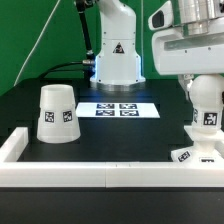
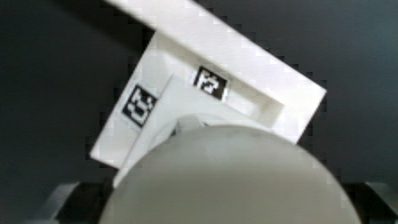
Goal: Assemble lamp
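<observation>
Exterior view: the bulb (image 1: 205, 108) is seen upright at the exterior view's right, its ball head uppermost and a tag on its neck. Its foot is set on the flat base (image 1: 190, 155). The base lies in the front corner, just beside the white rail (image 1: 80, 172). The gripper (image 1: 203, 90) is lowered over the bulb's head from above, and one finger (image 1: 188, 86) is visible against the head's side.

The shade (image 1: 55, 113) is shown only here. It stands well apart at the exterior view's left, narrow end up, two tags facing the camera. The marker board (image 1: 118, 108) is also seen only in this view, flat on the table between the shade and the bulb.

Wrist view: blurred. The bulb's head (image 2: 222, 170) fills the lower frame as a grey dome. Beyond it the base (image 2: 214, 95) is seen from above with two tags on its top face, which the exterior view gives only in part. The dark fingers (image 2: 71, 205) are glimpsed at either side of the dome. Whether they are pressed on the head or merely flank it cannot be told in either view.

Surface: a matte black table (image 1: 110, 135), bordered by the rail along the front and one side. Behind it, the arm's white pedestal (image 1: 115, 55) bears a triangle label. A green backdrop (image 1: 25, 40) is crossed by a dark cable.
</observation>
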